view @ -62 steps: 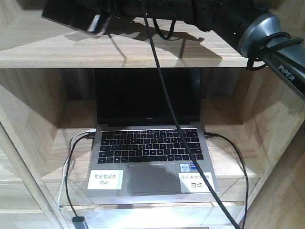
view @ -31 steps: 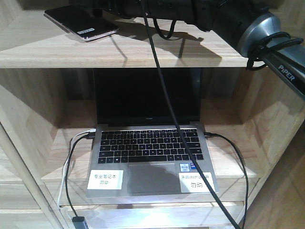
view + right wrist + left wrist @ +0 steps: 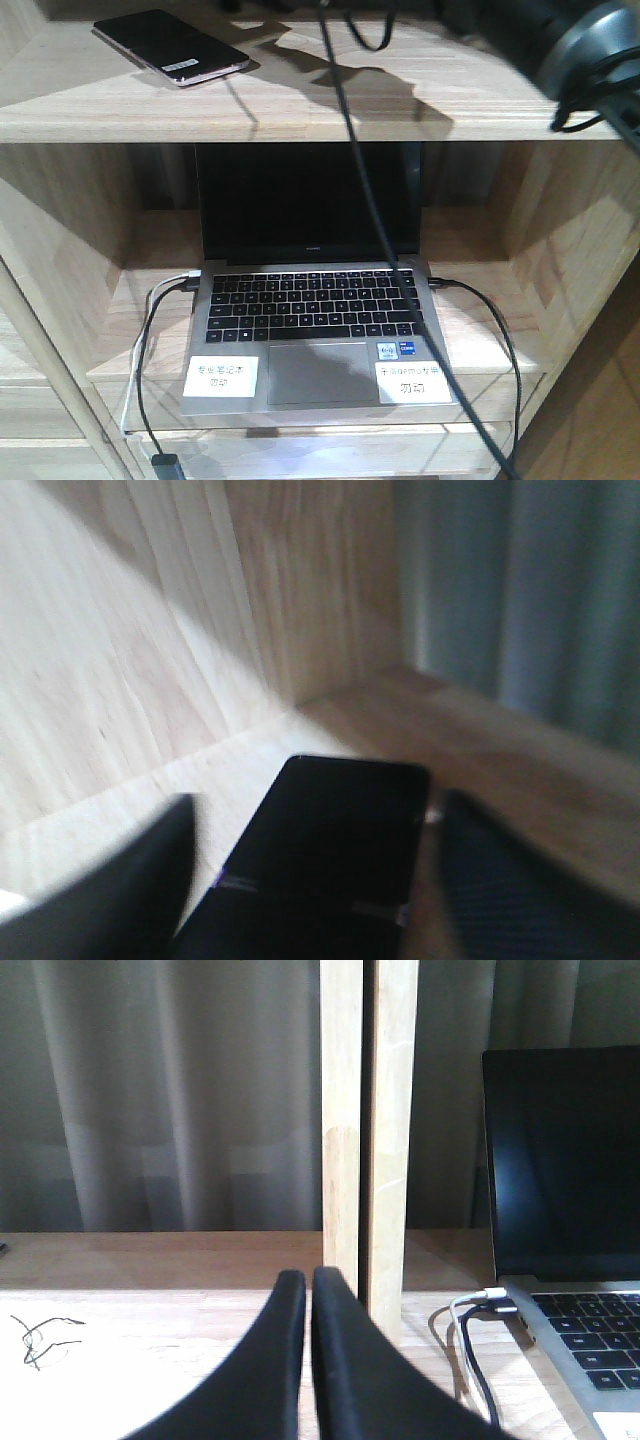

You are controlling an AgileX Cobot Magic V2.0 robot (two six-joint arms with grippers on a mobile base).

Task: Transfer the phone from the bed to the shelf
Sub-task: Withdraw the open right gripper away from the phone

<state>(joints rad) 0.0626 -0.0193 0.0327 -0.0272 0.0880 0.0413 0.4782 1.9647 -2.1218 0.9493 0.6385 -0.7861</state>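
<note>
Already the phone (image 3: 172, 46) lay flat on the shelf (image 3: 300, 110); the right gripper (image 3: 310, 880) stood spread wide and empty around it, with only withdrawal left.

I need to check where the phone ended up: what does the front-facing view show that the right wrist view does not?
Only the front-facing view shows the open laptop in the compartment below, with its cables, and the phone's white sticker end. Only the right wrist view shows the right gripper, its fingers spread apart on either side of the phone, and a curtain behind. Both show the phone lying flat on the shelf board.
</note>
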